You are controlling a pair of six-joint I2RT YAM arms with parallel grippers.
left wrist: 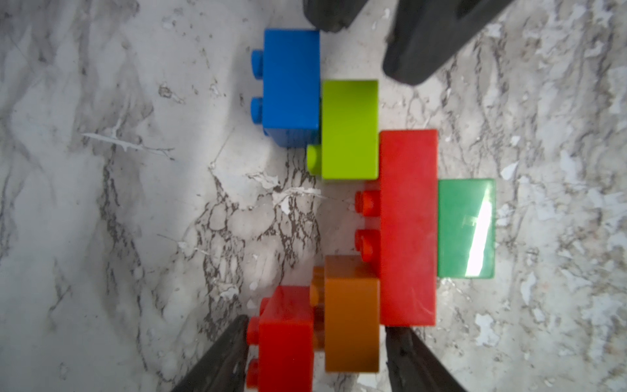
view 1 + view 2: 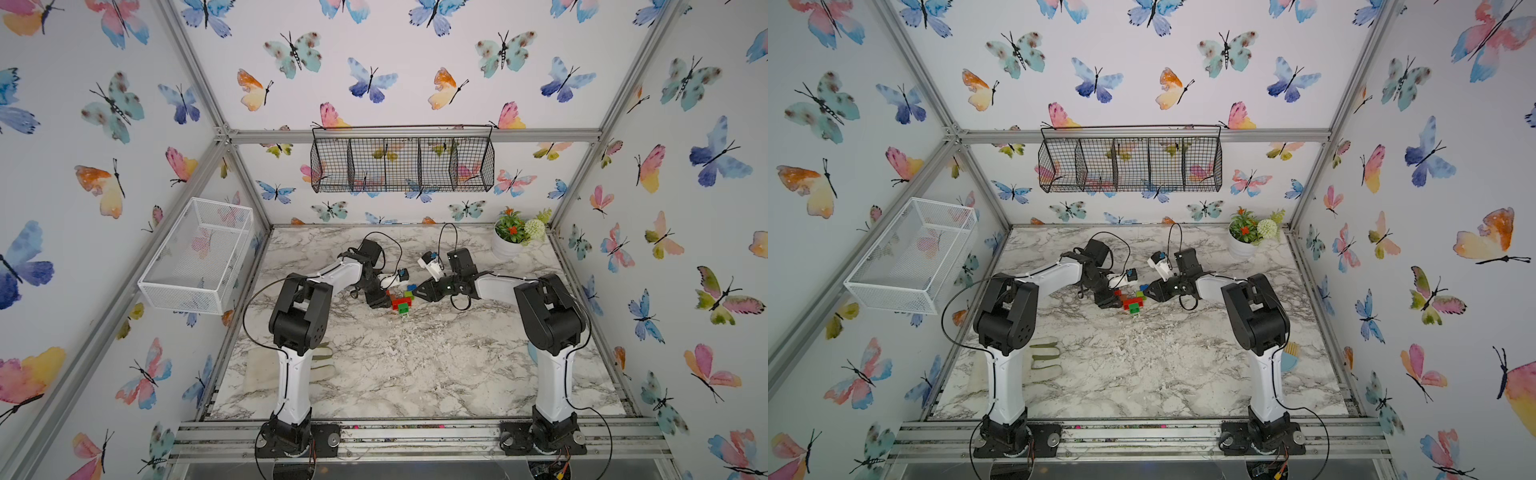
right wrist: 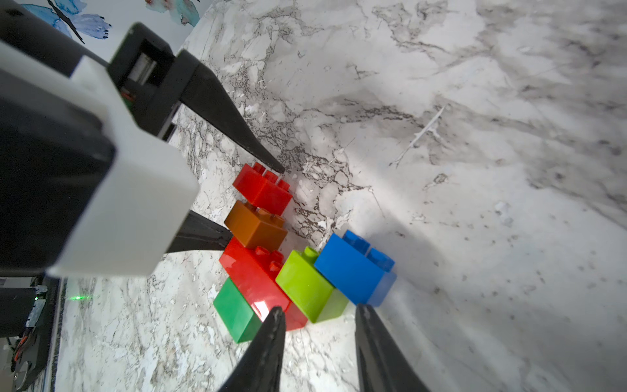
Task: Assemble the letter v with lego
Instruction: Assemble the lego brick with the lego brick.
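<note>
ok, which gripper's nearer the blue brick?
Right. Right gripper sits just short of the blue brick, by the lime brick. Left gripper straddles the small red brick and orange brick at the other tip of the V.

Marble table [image 2: 415, 365]: lego [image 2: 400, 302], flowerpot [image 2: 505, 248], glove [image 2: 1045, 360]

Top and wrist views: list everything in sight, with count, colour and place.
Studded plastic lego bricks: six, long red brick, square red brick, orange brick, blue brick, lime green brick, dark green brick; one V-shaped cluster mid-table.
Marble-patterned table: one, white and grey; under everything.
Wire basket: one, black; back wall.
Mesh basket: one, white; left wall.
Flower pot: one, white; table's back right corner.
Glove: one, pale; beside the left arm's base.
Blue item: one, behind the right arm, unclear.
Left gripper: one, black; jaws apart around the square red and orange bricks.
Right gripper: one, black; jaws apart, empty, at the cluster's blue and lime end.
</note>
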